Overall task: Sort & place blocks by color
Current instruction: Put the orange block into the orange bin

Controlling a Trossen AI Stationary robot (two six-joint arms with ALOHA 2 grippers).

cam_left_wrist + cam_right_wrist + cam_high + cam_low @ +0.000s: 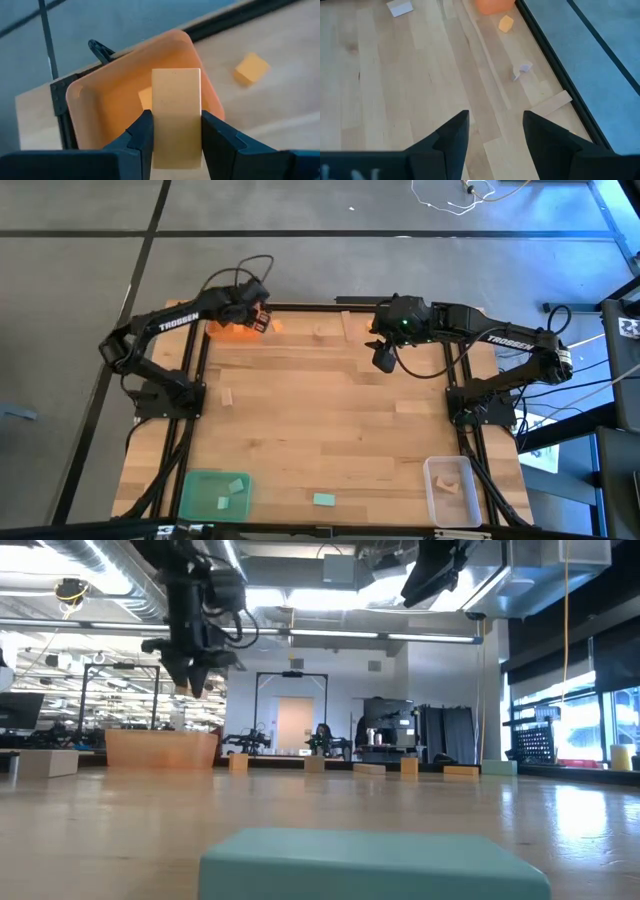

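**Holding one block over the orange tray**

Gripping a small block (176, 117) between my left pincer's (175, 137) two fingers, I have it hanging above the orange tray (100, 107) at the far left corner of the counter (330, 420). The fingers press on its two long flat sides, clamped about halfway along, so the block stands square and does not tilt. Its colour reads pale to orange in the tray's glow (I would not swear which).

I judge it light, stiff and hard: a plain rectangular piece that will not give under the fingers. Its smooth faces could slide if pinched near a corner, so opposite flat sides, near the middle, are the place to hold. It should take a short drop without harm.

One orange block (145, 97) already lies in the tray, and another orange block (251, 69) sits on the counter just beside the tray.

My right pincer (492, 132) hangs with its fingers apart and nothing between them, above the far right part of the counter.

Other blocks lie scattered: a pale one (228, 396) at the left, a teal one (323, 500) near the front, between the green tray (190, 500) and the clear tray (437, 505).
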